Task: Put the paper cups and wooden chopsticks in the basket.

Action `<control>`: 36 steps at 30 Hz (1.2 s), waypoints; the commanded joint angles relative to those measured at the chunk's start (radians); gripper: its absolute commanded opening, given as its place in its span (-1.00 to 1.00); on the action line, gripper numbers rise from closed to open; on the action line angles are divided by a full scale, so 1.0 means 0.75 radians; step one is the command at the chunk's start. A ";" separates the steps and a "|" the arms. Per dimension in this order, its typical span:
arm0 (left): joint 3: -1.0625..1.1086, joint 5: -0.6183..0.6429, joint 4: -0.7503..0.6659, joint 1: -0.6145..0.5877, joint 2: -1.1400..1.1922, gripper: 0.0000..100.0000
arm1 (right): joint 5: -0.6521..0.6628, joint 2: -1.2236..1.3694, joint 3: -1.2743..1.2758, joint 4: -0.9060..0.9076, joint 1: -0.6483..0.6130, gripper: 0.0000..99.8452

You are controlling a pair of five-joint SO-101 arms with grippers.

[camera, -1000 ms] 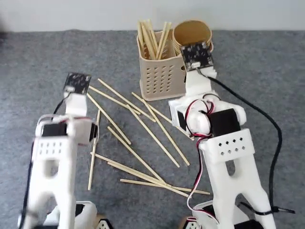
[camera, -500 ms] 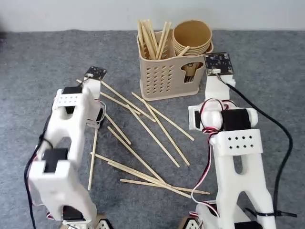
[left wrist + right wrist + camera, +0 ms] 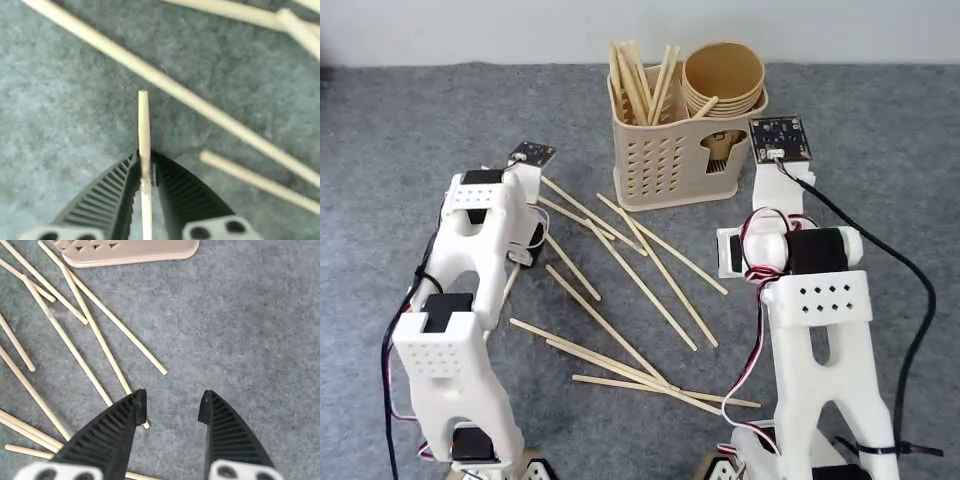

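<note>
1 wooden chopstick (image 3: pixel 143 125) is pinched in the left gripper (image 3: pixel 145 159). Both ribbed jaws are squeezed tight on it, and its end pokes out past the tips just over the grey carpet (image 3: pixel 60 100). A long stick (image 3: pixel 175 90) lies flat on the carpet and crosses right beyond that end, with a couple more close by.

From the high view, the rest of the loose chopsticks (image 3: pixel 640 280) are scattered criss-cross on the carpet between the 2 arms, in front of the basket (image 3: pixel 665 165). The basket sits at the far middle of the carpet and has 2 compartments. A bundle of chopsticks (image 3: pixel 640 80) stands upright in the left compartment. The paper cups (image 3: pixel 723 75) are nested in 1 stack in the right compartment, with 1 slanted stick (image 3: pixel 705 105) resting against the stack.

The right gripper (image 3: pixel 172 402) has its jaws spread wide with nothing between them. It hangs over bare carpet just beside the ends of a few loose sticks, with the basket's base (image 3: pixel 130 250) near.

The left arm (image 3: pixel 470 290) stands at the left edge of the scatter, wrist down among the sticks. The right arm (image 3: pixel 810 300) stands on the other side, with its wrist just beside the basket's right front corner. A black cable (image 3: pixel 880 250) trails from that wrist down past the right arm.
</note>
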 commanded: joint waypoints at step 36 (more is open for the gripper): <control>-0.799 0.902 -0.865 0.387 -0.777 -0.98 | -0.213 -0.813 0.450 0.021 0.013 -0.64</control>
